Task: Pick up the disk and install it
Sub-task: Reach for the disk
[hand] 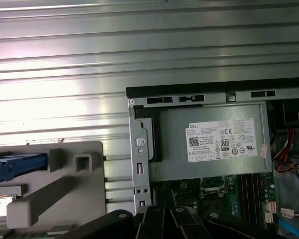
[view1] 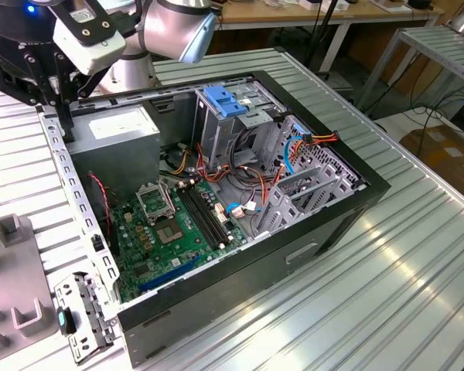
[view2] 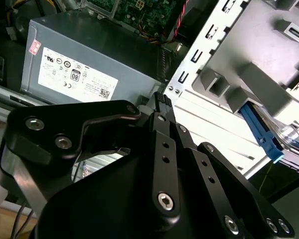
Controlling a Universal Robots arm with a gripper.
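Note:
The disk (view2: 263, 133) lies in a grey holder (view2: 259, 74) beside the computer case. Its blue carrier rail and a bit of silver metal show in both wrist views, with the disk (hand: 15, 167) partly hidden by the holder's blocks. My gripper (view1: 64, 122) hangs over the case's back corner at the exterior view's left, just above the case's metal edge by the power supply (view1: 120, 127). Its black fingers (view2: 160, 107) meet at the tips, shut with nothing between them. The gripper is apart from the disk.
The open case (view1: 332, 224) holds a green motherboard (view1: 178, 224), a grey drive cage with a blue top (view1: 228, 100), and red, orange and blue cables (view1: 294, 151). A loose metal bracket (view1: 81, 317) lies by the case's near corner. The table (view1: 387, 309) is ribbed metal.

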